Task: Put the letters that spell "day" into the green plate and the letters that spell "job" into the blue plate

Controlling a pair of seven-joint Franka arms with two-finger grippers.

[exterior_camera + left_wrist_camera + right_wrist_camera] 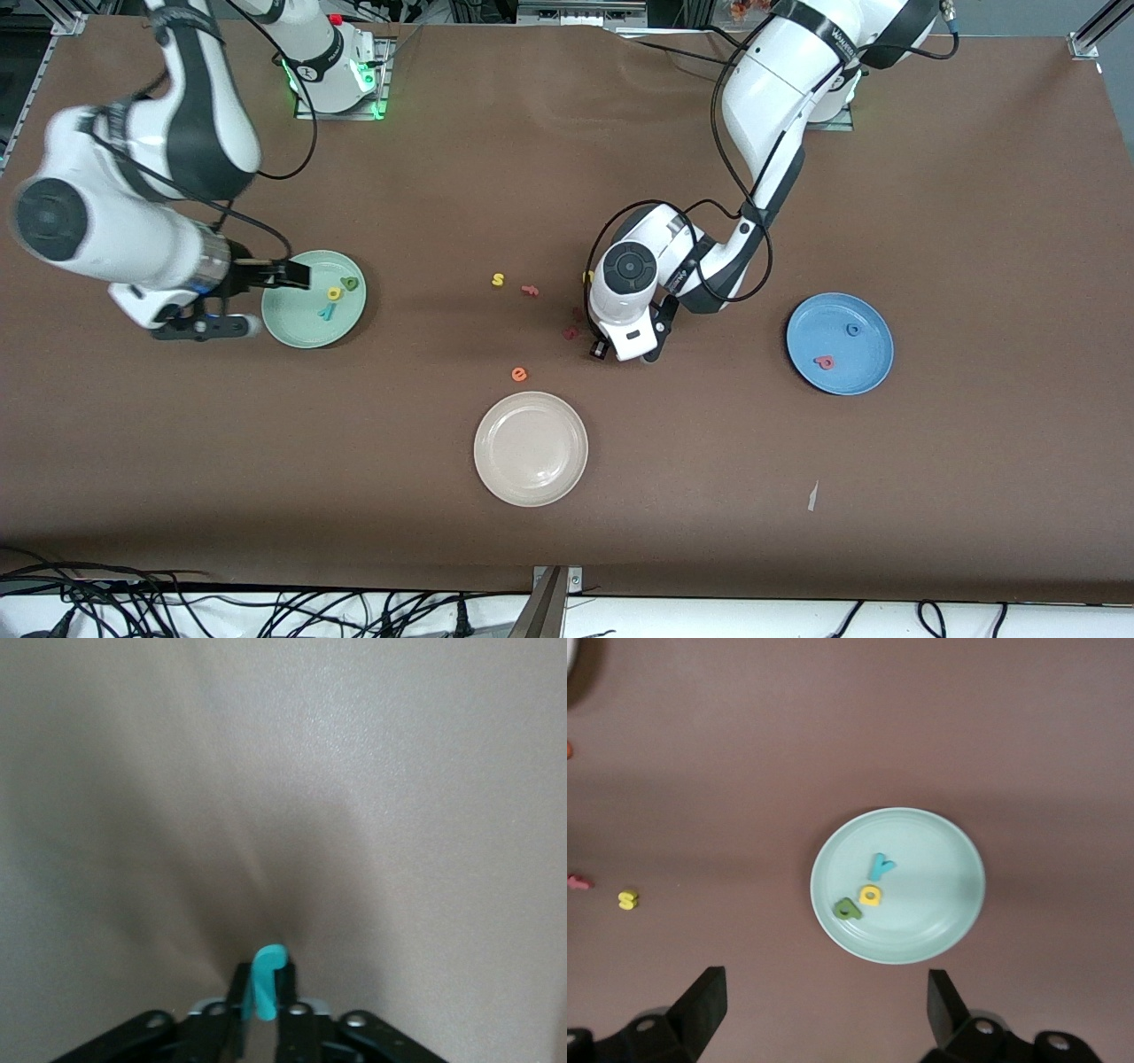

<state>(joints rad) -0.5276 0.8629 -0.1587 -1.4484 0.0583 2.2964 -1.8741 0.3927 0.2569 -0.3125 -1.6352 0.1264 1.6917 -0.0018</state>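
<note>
Brown desk (974, 496) mostly bare toward its edges, cream plate (531, 448) nearest the front camera. Green plate (897, 884) holding d (847, 908), a (870, 895), y (881, 865), under the released right end effector (824, 1005); blue plate (839, 343) holding o (852, 330), b (825, 361). Left end effector (263, 992) low mid-desk, clenched on teal j (266, 979).

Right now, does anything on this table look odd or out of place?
Only a small grey scrap lying alone on the table, nearer the front camera than the blue plate; it matches none of the foam letters.
</note>
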